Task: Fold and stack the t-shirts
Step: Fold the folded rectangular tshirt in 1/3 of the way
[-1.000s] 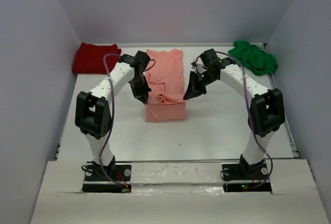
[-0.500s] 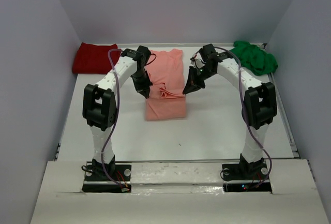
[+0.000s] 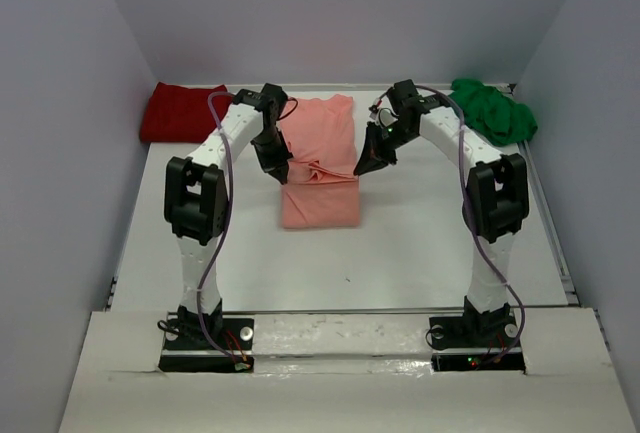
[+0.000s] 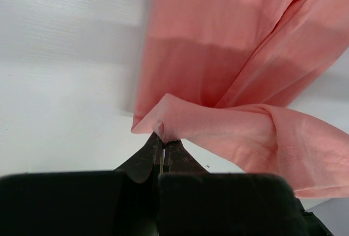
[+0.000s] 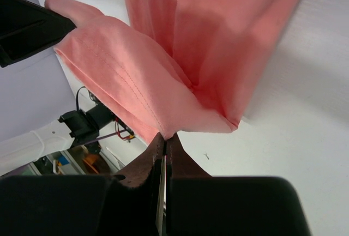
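left hand and right hand each pinch a lifted edge of the soft salmon-pink cloth t-shirt, which lies at the middle of the white bench toward the far side.

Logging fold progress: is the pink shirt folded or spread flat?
Partly folded. The pink shirt is narrowed to a strip, with an edge held up across its middle by the left gripper and right gripper, jaws shut.

Left end effector, right end effector: closed.
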Robot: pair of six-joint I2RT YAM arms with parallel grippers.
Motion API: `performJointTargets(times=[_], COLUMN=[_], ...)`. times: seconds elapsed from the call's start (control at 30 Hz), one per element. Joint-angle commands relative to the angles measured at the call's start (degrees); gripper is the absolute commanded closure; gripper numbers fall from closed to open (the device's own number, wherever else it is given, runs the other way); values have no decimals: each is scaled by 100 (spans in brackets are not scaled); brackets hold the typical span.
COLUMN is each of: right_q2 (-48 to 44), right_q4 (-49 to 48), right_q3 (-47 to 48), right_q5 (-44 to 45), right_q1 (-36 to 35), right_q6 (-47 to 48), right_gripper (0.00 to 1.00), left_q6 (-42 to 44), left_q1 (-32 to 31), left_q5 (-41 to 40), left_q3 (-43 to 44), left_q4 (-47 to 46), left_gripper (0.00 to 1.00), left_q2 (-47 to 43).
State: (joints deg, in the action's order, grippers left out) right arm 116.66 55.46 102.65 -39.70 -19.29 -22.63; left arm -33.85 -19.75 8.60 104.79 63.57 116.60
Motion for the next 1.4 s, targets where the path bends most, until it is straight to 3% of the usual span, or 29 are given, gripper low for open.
performJointTargets(times=[0.0, 1.37], right_q2=[129, 1421], right_q4=[105, -150], right_q3=[317, 1556], right_q5=[-81, 173], right_q1=[83, 189], right_q6=[136, 233], right_gripper=[100, 100], left_q6=[150, 528], left_q1=[138, 595], left_q5=[-104, -350], left_q3=[313, 1781], left_q4=[156, 147], left_gripper=[100, 100], left_q2=[38, 1366])
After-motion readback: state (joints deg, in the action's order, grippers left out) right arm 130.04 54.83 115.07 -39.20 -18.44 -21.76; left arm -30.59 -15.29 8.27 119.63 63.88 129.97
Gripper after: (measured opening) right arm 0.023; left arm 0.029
